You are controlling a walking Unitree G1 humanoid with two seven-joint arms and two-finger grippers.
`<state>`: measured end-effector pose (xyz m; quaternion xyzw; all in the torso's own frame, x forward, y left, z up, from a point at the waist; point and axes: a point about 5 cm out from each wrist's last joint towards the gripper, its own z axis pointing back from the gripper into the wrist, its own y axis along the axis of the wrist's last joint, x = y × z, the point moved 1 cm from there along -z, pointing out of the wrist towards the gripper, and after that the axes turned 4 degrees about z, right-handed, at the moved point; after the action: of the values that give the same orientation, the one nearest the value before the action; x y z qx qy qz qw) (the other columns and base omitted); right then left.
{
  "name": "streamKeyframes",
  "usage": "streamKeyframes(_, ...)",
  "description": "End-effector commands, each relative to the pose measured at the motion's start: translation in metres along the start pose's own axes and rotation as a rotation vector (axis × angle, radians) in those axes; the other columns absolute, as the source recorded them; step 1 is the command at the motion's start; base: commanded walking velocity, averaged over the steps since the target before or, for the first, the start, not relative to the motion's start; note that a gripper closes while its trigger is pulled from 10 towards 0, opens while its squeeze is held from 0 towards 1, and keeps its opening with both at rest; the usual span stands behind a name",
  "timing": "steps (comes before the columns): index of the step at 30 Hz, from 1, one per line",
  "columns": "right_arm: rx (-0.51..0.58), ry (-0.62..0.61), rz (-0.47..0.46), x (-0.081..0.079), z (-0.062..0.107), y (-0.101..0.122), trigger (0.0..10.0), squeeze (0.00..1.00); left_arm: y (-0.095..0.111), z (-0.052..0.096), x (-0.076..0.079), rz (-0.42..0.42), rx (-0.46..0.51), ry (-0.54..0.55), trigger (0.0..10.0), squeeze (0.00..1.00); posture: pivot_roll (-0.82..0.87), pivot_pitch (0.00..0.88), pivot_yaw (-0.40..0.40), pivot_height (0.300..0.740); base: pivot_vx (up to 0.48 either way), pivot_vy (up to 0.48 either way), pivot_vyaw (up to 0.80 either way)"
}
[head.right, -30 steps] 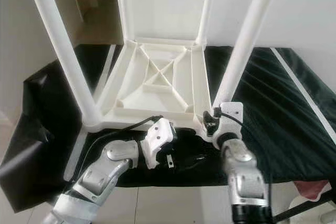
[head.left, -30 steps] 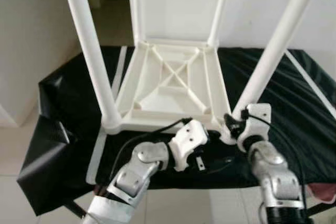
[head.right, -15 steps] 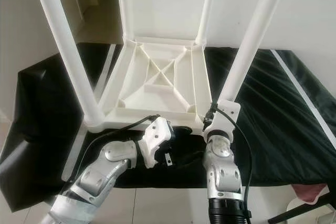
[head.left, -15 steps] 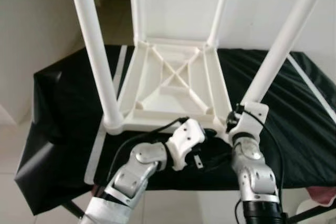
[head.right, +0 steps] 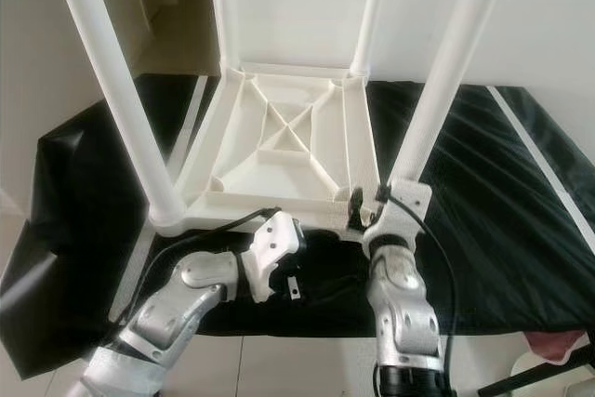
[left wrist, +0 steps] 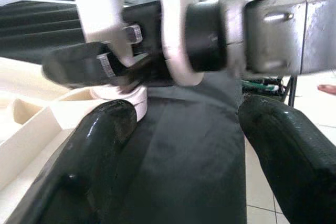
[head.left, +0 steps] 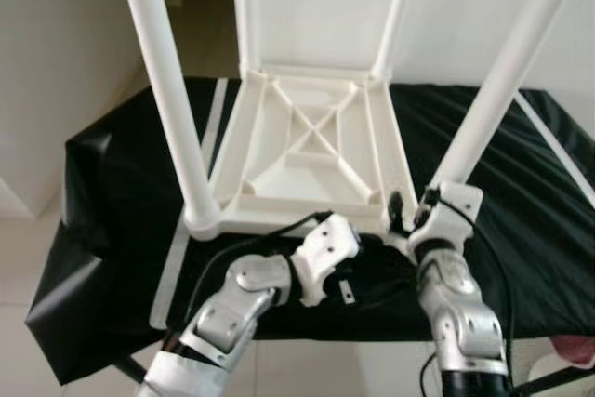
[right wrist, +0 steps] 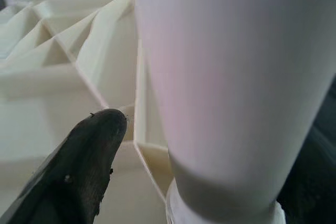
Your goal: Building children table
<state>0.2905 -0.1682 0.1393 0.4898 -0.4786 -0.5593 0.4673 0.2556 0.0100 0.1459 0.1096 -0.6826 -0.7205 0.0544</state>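
Note:
The white plastic children's table [head.left: 307,151] lies upside down on the black cloth, its legs pointing up. My right gripper [head.left: 420,216] is at the base of the near right leg [head.left: 493,90]. One black finger [right wrist: 89,150] stands a small gap away from that leg [right wrist: 236,77], over the ribbed underside; the other finger is hidden behind the leg. My left gripper [left wrist: 185,124] hovers low over the cloth just in front of the table's near edge. It is open, with only cloth between its fingers, and points toward the right wrist.
The black cloth [head.left: 121,192] covers a work table with white tape stripes [head.left: 181,248]; its front edge is just under my arms. The near left leg [head.left: 172,99] rises tall on the left. A small metal piece [head.left: 344,292] is part of the left gripper. White wall behind.
The right forearm has swung and the wrist has turned, so a black finger now shows on the inner side of the leg's base. The left gripper has barely moved.

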Motion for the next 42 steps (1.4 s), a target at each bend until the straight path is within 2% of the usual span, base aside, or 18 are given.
streamKeyframes(1,-0.010,0.031,-0.020,-0.001,0.001,-0.001,10.0,0.79,-0.001,0.001,0.003,0.005,-0.004,-0.040,10.0,0.00,0.01,0.000,-0.030,0.740,0.000,0.000,0.00)
streamKeyframes(2,-0.004,0.048,-0.014,0.002,0.002,0.000,10.0,0.79,-0.002,0.003,0.002,0.006,-0.008,-0.042,10.0,0.00,0.01,0.000,-0.030,0.740,0.000,0.000,0.00)
streamKeyframes(3,0.003,0.073,0.005,0.009,0.004,0.001,10.0,0.00,-0.003,0.006,0.002,0.013,-0.013,-0.051,10.0,0.00,0.01,0.000,-0.030,0.740,0.000,0.000,0.00)
streamKeyframes(6,0.006,0.101,0.020,0.014,0.006,0.001,10.0,0.00,-0.003,0.008,0.001,0.019,-0.017,-0.060,10.0,0.00,0.00,0.000,-0.025,0.740,0.000,0.000,0.00)
streamKeyframes(8,0.011,0.187,0.082,0.026,0.010,0.002,10.0,0.00,-0.005,0.013,0.000,0.021,-0.032,-0.077,10.0,0.00,0.00,0.000,-0.018,0.740,0.000,0.000,0.00)
streamKeyframes(9,0.016,0.250,0.159,0.032,0.011,0.001,10.0,0.00,-0.005,0.015,0.001,0.027,-0.032,-0.092,10.0,0.00,-0.01,0.000,-0.016,0.740,0.000,0.000,0.00)
streamKeyframes(10,0.016,0.250,0.159,0.032,0.011,0.001,10.0,0.00,-0.005,0.015,0.001,0.027,-0.032,-0.092,10.0,0.00,-0.01,0.000,-0.016,0.740,0.000,0.000,0.00)
streamKeyframes(12,0.006,0.326,0.258,0.042,0.012,0.000,10.0,0.00,-0.004,0.016,0.002,0.027,-0.037,-0.104,10.0,0.00,-0.01,0.000,-0.015,0.740,0.000,0.000,0.00)
streamKeyframes(18,0.012,0.373,0.331,0.061,0.001,0.003,10.0,0.00,-0.001,0.012,0.000,0.008,-0.033,-0.093,10.0,0.00,0.00,0.000,-0.017,0.740,0.000,0.000,0.00)
streamKeyframes(22,0.022,0.399,0.332,0.062,-0.003,0.004,10.0,0.00,0.001,0.011,0.000,0.012,-0.022,-0.093,10.0,0.00,0.00,0.000,-0.017,0.740,0.000,0.000,0.00)
streamKeyframes(25,0.023,0.509,0.372,0.054,-0.011,0.004,10.0,0.00,0.000,0.011,0.002,0.006,-0.028,-0.097,10.0,0.00,0.00,0.000,-0.019,0.740,0.000,0.000,0.00)
streamKeyframes(27,0.033,0.534,0.393,0.051,-0.017,0.005,10.0,0.00,0.000,0.011,0.002,0.005,-0.030,-0.098,10.0,0.00,0.00,0.000,-0.019,0.740,0.000,0.000,0.00)
streamKeyframes(31,0.012,0.645,0.408,0.036,-0.030,-0.001,10.0,0.00,0.001,0.010,-0.001,-0.001,-0.035,-0.081,10.0,0.00,0.02,0.000,-0.032,0.740,0.000,0.000,0.00)
streamKeyframes(32,0.006,0.666,0.423,0.033,-0.033,-0.003,8.4,0.00,0.002,0.010,-0.001,-0.001,-0.028,-0.078,10.0,0.00,0.03,0.000,-0.038,0.740,0.000,0.000,0.00)
streamKeyframes(34,0.005,0.673,0.426,0.033,-0.034,-0.003,8.4,0.00,0.002,0.010,-0.001,-0.001,-0.025,-0.077,10.0,0.00,0.03,0.000,-0.038,0.740,0.000,0.000,0.00)
streamKeyframes(35,0.000,0.674,0.438,0.034,-0.035,-0.004,1.7,0.00,0.002,0.010,0.000,0.001,-0.025,-0.074,10.0,0.00,0.04,0.000,-0.043,0.740,0.000,0.000,0.00)
streamKeyframes(36,-0.013,0.677,0.441,0.036,-0.035,-0.006,0.2,0.00,0.002,0.011,0.000,0.001,-0.025,-0.069,10.0,0.00,0.05,0.000,-0.048,0.740,0.000,0.000,0.00)
streamKeyframes(42,-0.039,0.679,0.443,0.049,-0.031,-0.012,0.0,0.00,0.000,0.015,0.000,0.012,-0.028,-0.044,10.0,0.00,0.06,0.000,-0.062,0.740,0.000,0.000,0.00)
